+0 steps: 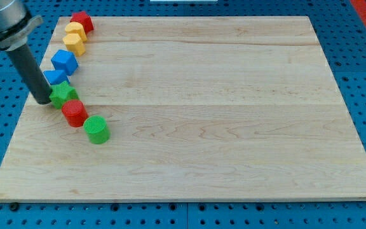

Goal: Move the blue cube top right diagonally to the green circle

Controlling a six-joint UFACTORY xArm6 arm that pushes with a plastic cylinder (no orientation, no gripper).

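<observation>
The rod ends in my tip [44, 100], set down on the wooden board [234, 127] at the view's left, touching the green star [63, 94]; there are no jaws, only the bare rod; the blue cube [64, 62] sits just above, near a second blue block [55, 77]; the green circle [96, 129] lies lower right, beside the red cylinder [75, 112]; two yellow blocks [75, 37] and a red block [82, 21] line the top.

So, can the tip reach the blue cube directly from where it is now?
No. My tip sits at the view's left of the row, beside the green star, and the blue cube lies a little toward the view's top. Another blue block lies between, so go round its left.
</observation>
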